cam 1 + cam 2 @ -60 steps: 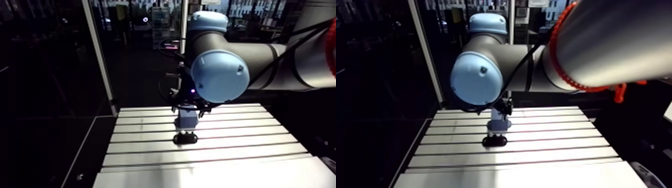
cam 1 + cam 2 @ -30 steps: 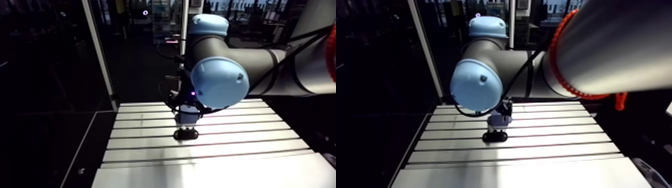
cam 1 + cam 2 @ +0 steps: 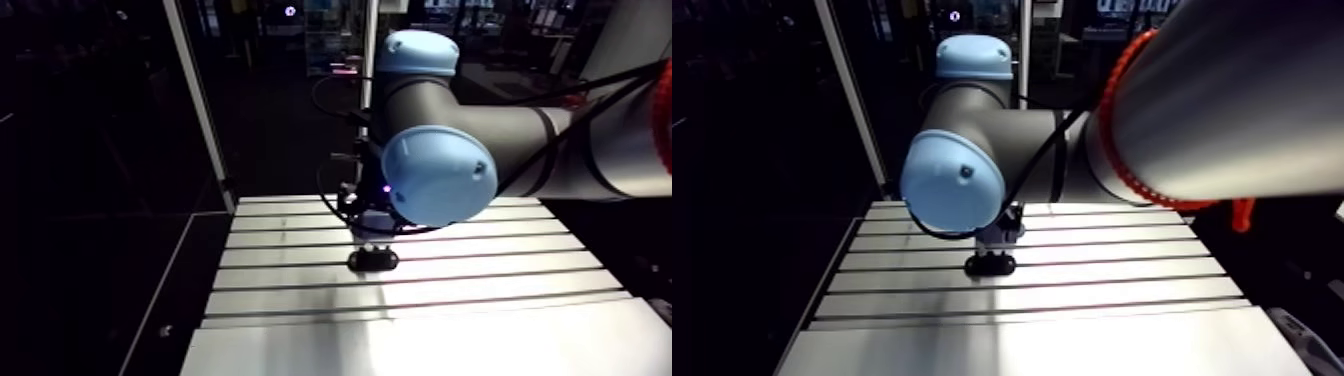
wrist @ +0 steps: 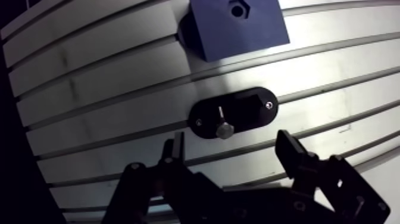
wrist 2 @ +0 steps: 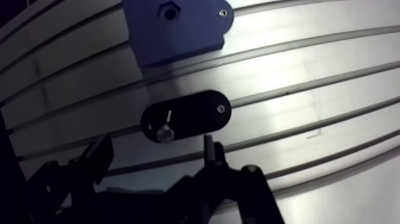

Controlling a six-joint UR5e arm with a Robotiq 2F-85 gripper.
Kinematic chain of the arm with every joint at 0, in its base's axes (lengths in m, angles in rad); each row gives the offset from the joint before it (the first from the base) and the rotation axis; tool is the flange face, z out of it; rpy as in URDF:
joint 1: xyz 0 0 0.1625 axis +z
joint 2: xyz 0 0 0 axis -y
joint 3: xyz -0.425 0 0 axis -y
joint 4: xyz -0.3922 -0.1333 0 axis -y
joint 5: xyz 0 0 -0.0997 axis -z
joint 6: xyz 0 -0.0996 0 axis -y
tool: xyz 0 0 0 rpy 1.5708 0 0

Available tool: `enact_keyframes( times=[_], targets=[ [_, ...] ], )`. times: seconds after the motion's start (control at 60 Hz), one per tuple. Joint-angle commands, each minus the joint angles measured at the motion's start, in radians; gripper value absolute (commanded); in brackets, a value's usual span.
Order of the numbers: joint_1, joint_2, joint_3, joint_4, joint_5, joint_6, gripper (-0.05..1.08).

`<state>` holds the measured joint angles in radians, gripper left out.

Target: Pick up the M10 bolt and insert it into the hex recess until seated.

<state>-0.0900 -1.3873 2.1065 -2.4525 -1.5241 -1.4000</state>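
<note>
Hand (image 4: 231,143) wide open, empty. Bolt (image 4: 223,128) stands in black oval holder (image 4: 238,109) just ahead of it; blue block (image 4: 250,33) with hex recess (image 4: 237,10) beyond.

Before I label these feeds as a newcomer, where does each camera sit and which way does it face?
Arm view: rides the arm, looks down at the table; a blue joint cap shows.
Wrist view: beside the open gripper, looks down past its fingers at the bolt and blue block.
Both show the black holder.
</note>
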Motion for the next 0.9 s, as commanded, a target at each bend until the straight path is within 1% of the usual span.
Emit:
enact_keyframes(
  times=[0.017,0.117,0.267,0.9],
  targets=[
    [0.0,0.02,0.008,-0.025,0.0,-0.007,0.21],
    [0.001,0.023,0.01,-0.035,0.0,-0.009,0.23],
    [0.001,0.035,0.014,-0.047,0.001,-0.026,0.29],
    [0.004,0.057,0.024,-0.077,0.002,-0.029,0.43]
  ],
)
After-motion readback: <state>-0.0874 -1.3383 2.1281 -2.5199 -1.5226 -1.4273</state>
